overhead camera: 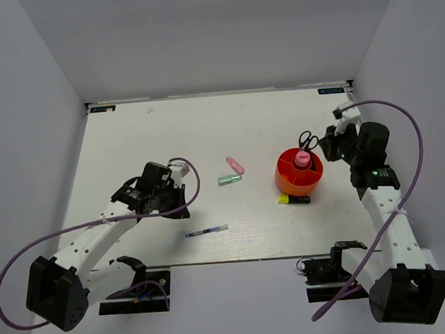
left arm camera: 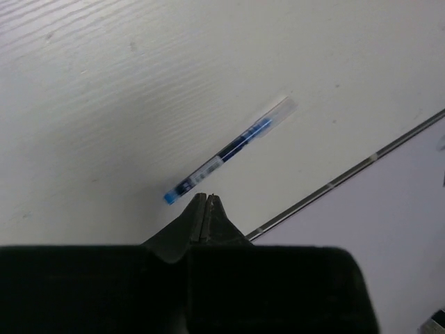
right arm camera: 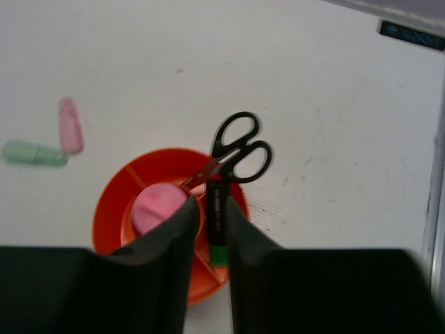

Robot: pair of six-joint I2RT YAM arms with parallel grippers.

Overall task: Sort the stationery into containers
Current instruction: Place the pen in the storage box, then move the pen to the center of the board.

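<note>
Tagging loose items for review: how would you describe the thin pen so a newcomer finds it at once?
Start at the white table and look toward its near edge, a little left of centre. The thin pen lies flat there, alone, left of the orange-red cup. It is far slimmer than the stubby pink marker and pale green marker, with a clear and blue barrel.
</note>
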